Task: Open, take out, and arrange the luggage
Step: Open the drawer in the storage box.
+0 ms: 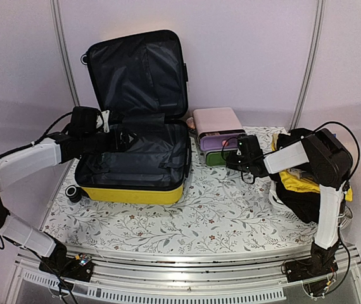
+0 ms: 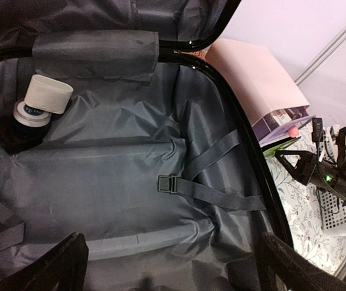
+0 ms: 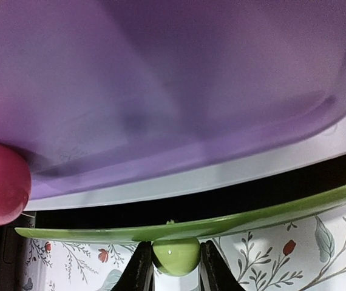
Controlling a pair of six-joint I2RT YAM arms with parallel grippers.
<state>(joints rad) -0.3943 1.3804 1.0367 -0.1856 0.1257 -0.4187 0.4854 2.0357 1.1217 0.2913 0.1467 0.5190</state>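
Note:
The yellow luggage (image 1: 133, 194) lies open on the table, its lid (image 1: 136, 73) standing up and showing black lining. My left gripper (image 1: 118, 139) hovers over the lower half, open and empty, both fingers (image 2: 57, 267) wide apart above the grey lining (image 2: 118, 176) and a loose strap buckle (image 2: 166, 183). A dark bottle with a white cap (image 2: 41, 102) lies in the far left corner inside. My right gripper (image 3: 175, 260) is shut on the green knob (image 3: 175, 253) of the small drawer box (image 1: 217, 123), one finger on each side of it.
Above the green drawer front (image 3: 252, 217) are a purple drawer (image 3: 161, 91) and a pink knob (image 3: 0, 182). A white basket (image 1: 274, 193) with yellow and black cloth (image 1: 301, 180) stands at the right. A small black round thing (image 1: 73, 193) sits by the suitcase's front left corner.

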